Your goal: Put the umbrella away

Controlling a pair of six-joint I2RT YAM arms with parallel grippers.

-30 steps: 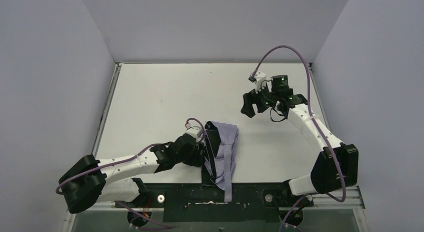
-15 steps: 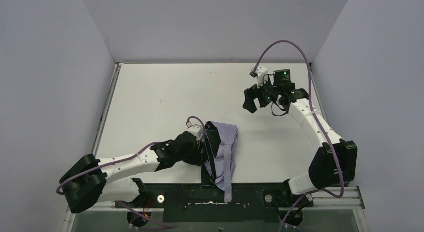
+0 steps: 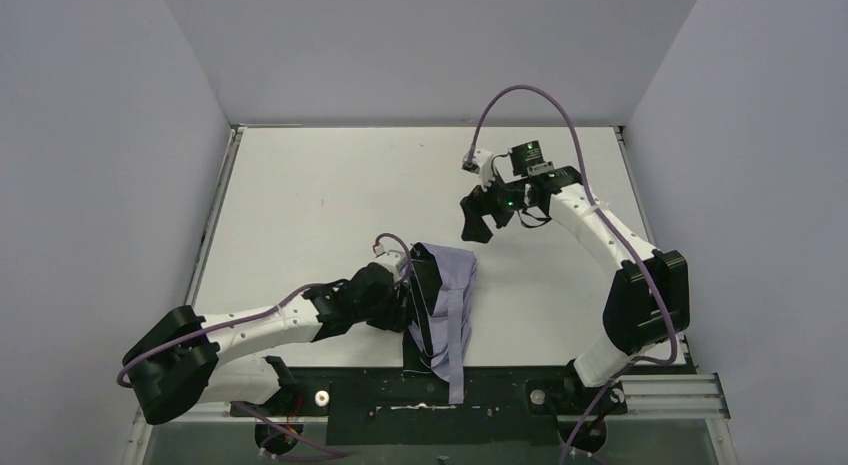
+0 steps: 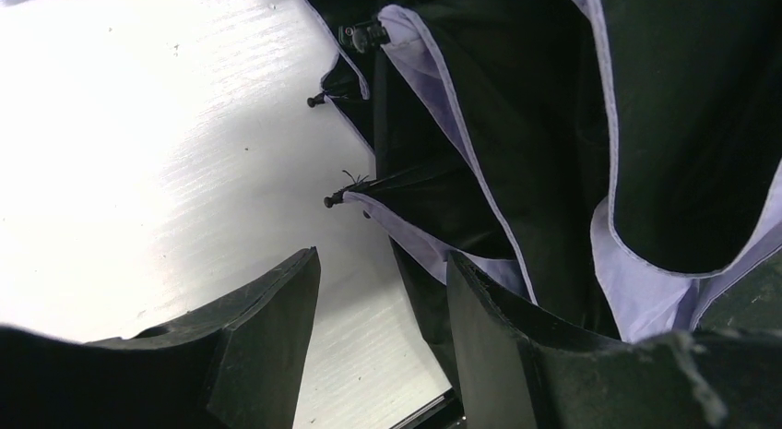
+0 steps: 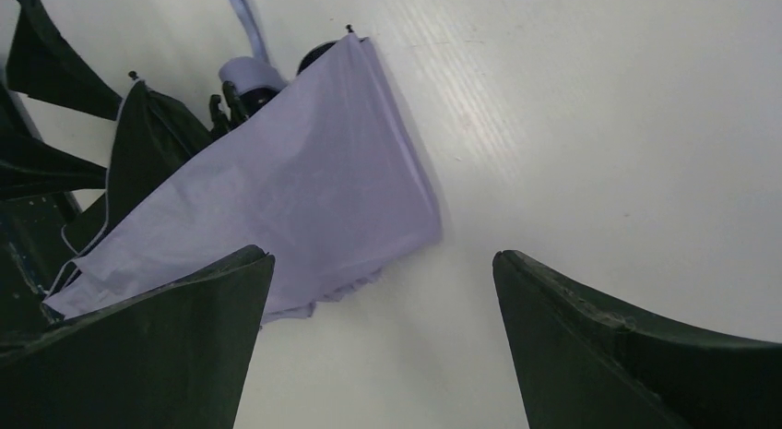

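The umbrella (image 3: 450, 290) lies half collapsed near the table's front edge, pale lavender on top and black underneath. My left gripper (image 3: 406, 297) is at its left edge. In the left wrist view, the left gripper (image 4: 383, 272) is partly open, with bare table in the gap and a black fold of the umbrella (image 4: 516, 125) against the right finger (image 4: 503, 337). My right gripper (image 3: 478, 217) hovers open up and to the right of the umbrella. In the right wrist view, the right gripper (image 5: 383, 258) has nothing in it. The umbrella canopy (image 5: 304, 171) and its handle (image 5: 249, 74) lie ahead.
A lavender strip of the umbrella hangs over the black base plate (image 3: 500, 385) at the near edge. Grey walls close in the white table (image 3: 330, 185) on three sides. Purple cables (image 3: 520, 95) loop above the right arm.
My right arm has swung left and nearer, toward the umbrella, and its jaws have opened wider. The left arm and the umbrella have not moved.
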